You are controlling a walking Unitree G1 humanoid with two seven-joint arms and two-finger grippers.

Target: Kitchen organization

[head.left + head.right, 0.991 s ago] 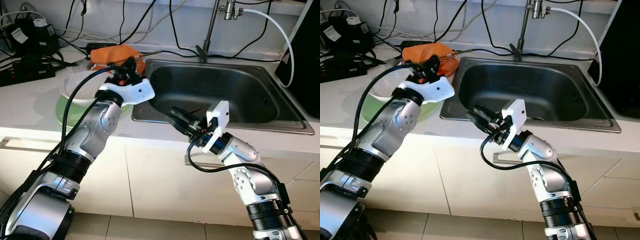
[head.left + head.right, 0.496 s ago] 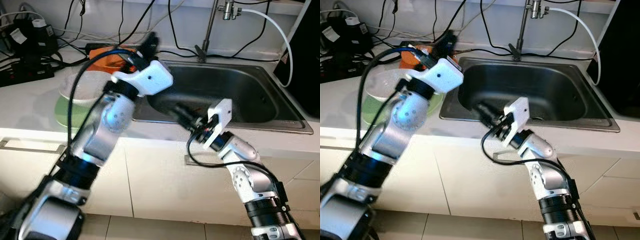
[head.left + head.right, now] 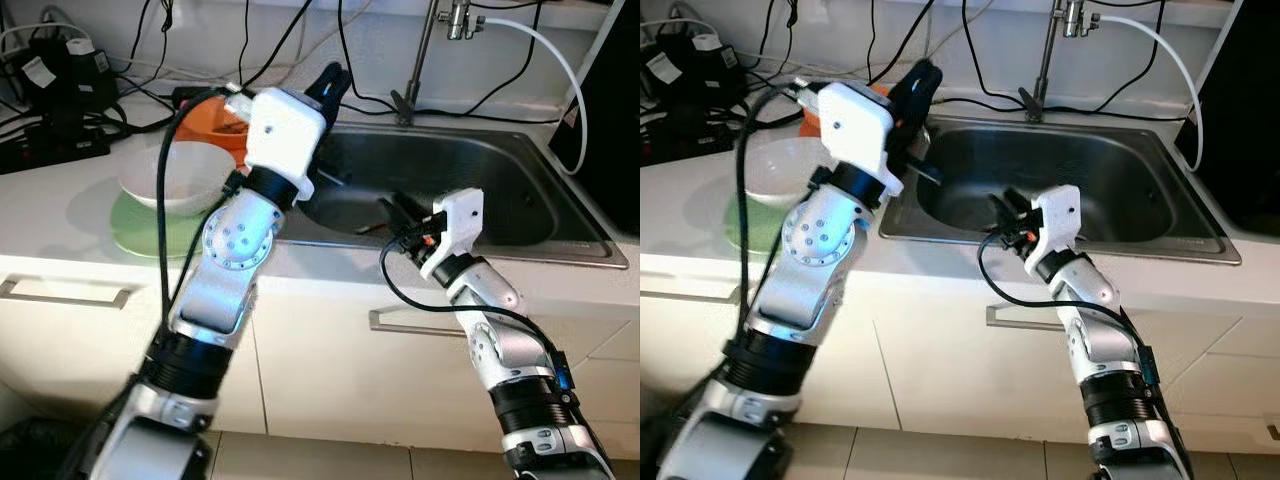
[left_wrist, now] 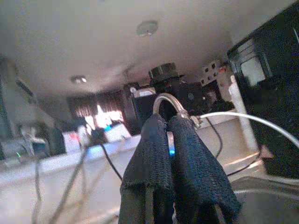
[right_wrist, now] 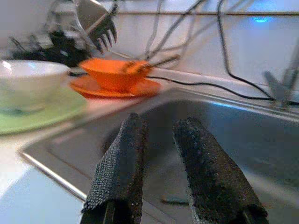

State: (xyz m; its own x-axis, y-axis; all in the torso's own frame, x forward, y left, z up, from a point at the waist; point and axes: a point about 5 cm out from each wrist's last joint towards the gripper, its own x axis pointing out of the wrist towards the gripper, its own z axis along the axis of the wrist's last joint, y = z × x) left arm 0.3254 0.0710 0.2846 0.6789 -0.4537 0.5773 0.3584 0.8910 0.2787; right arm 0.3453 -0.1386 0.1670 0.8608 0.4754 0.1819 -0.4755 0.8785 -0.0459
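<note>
My left gripper (image 3: 335, 78) is raised above the back left corner of the steel sink (image 3: 560, 248) and points upward. Its fingers (image 4: 187, 154) are pressed shut on a silvery fork. My right gripper (image 3: 393, 208) reaches over the sink's front rim, open, fingers (image 5: 124, 158) apart with nothing in the gap. An orange bowl (image 5: 114, 72) on an orange plate stands left of the sink, a thin utensil lying across it. The fork shows high above that bowl. A white bowl (image 3: 170, 180) rests on a green plate (image 3: 150, 238).
A faucet (image 3: 420, 60) with a white hose rises behind the sink. Black power strips and cables (image 3: 50, 80) crowd the back left of the counter. A black appliance (image 3: 612, 100) stands at the right. A small reddish stick (image 3: 370, 228) lies in the basin.
My left arm lifted away from the orange bowl and swung right and up, over the sink's back left corner. My right gripper moved slightly right and further over the basin.
</note>
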